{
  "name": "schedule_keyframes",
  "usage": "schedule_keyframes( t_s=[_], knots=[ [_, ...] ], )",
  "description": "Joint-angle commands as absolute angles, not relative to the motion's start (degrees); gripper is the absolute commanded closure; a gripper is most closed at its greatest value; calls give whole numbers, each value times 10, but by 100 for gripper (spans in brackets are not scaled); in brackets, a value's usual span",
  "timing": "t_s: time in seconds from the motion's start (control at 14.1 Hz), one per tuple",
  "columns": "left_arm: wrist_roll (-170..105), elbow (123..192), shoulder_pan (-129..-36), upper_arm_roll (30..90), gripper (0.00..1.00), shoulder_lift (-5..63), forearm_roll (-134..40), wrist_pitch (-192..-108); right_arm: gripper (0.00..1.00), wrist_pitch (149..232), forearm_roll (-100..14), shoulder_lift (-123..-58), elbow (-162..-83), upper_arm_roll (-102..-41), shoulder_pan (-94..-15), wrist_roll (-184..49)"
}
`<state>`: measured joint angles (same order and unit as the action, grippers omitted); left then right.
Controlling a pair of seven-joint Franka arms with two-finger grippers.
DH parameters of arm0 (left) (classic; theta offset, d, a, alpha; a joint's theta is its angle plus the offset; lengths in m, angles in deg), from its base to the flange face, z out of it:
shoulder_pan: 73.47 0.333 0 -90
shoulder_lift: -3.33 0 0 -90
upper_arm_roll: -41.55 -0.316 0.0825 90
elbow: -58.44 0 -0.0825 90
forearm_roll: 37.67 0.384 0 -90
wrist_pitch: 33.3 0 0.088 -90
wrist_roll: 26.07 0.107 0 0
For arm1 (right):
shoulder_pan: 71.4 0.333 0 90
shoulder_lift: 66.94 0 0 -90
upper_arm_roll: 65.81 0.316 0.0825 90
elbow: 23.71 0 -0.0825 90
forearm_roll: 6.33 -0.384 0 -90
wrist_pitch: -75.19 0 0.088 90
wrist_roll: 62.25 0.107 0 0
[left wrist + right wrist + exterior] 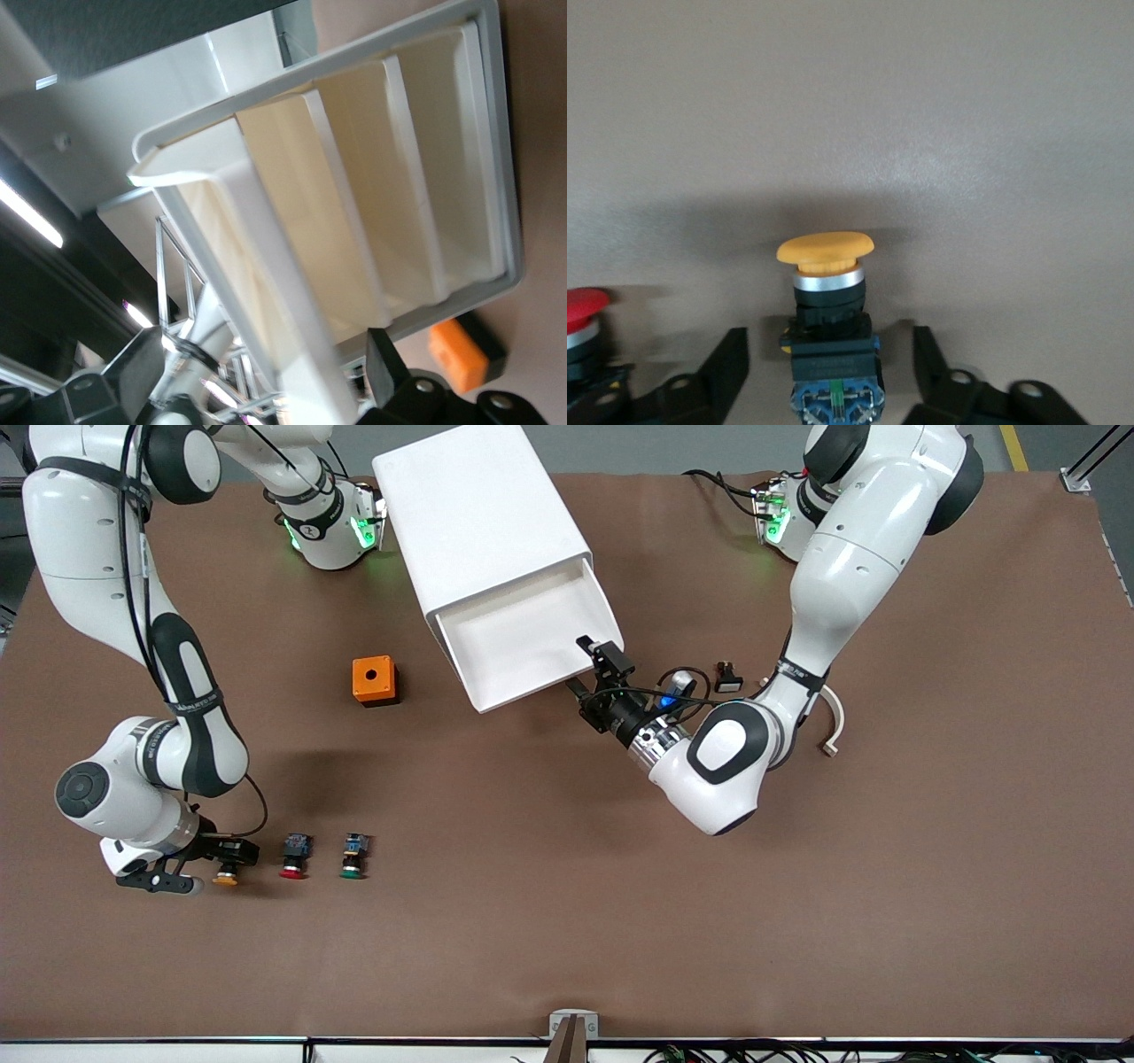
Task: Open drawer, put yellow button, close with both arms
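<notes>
You are looking at a stage where only the first step is done. The uppermost shallow white drawer [523,638] of the large white box cabinet [478,514], near the surface's edge by the robot bases, is standing pulled out and empty. The left gripper [592,666] is sitting at the drawer's front lip with its fingers spread, holding nothing. The tiny yellow-capped push-button with black body and blue rear block [826,310] is lying on the brown surface [620,921] toward the right arm's end, near the edge closest to the front camera, beside a red-capped button [293,856] and a green-capped button [354,856]. The right gripper [831,372] is straddling it, fingers apart on either side and not yet pinching. Grasping, carrying, dropping in and closing are remaining.
</notes>
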<state>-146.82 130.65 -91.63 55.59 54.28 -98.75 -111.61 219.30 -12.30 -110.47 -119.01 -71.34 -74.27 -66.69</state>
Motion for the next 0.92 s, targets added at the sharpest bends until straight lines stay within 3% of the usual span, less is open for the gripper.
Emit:
schedule_keyframes(
  t_s=[0.0, 0.14, 0.21, 0.5, 0.85],
  knots=[
    [-1384, 1274, -908, 555, 0, 539, -987, -1098, 59, 2191, -136, -1111, -1182, -710, -747, -670],
    [-1304, 1259, -904, 537, 0, 533, -986, -1099, 93, 2185, -136, -1108, -1181, -710, -744, -670],
    [-1265, 1254, -909, 519, 0, 526, -985, -1101, 98, 2163, -136, -1105, -1176, -710, -744, -668],
    [-1078, 1248, -924, 495, 0, 468, -879, -1122, 100, 2051, -137, -1050, -1165, -709, -733, -634],
    [-981, 1252, -953, 499, 0, 396, -711, -1241, 100, 1832, -137, -869, -1176, -709, -670, -415]
  ],
)
